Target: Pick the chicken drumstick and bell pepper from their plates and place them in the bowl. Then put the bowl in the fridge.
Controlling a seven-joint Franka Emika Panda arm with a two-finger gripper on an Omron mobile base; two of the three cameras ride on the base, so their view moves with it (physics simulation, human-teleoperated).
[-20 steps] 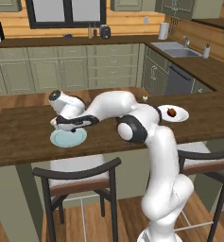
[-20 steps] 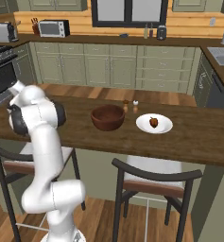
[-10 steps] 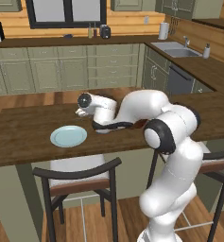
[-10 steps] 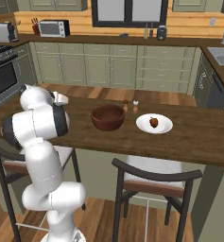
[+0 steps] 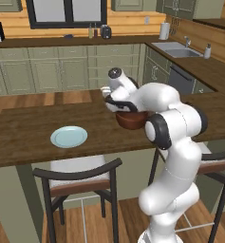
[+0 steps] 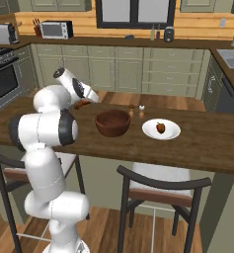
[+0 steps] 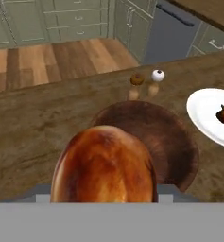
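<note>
Kitchen with green cabinets, wood floor, sink at the far right, microwave and toaster on the back counter. Dark wood worktop runs across the front, two chairs tucked under it. On the worktop: empty pale blue plate to the left, dark reddish-brown bowl in the middle, white plate just right of the bowl with the bell pepper lying on it, small reddish-brown. Two small shakers stand just behind the bowl.

The hand is over the worktop, beside the bowl's left rim in the right base view. It is closed around the chicken drumstick; hand view has the drumstick's thick end up close, above the near side of the bowl, not yet in it. Finger tips hidden by the meat.
</note>
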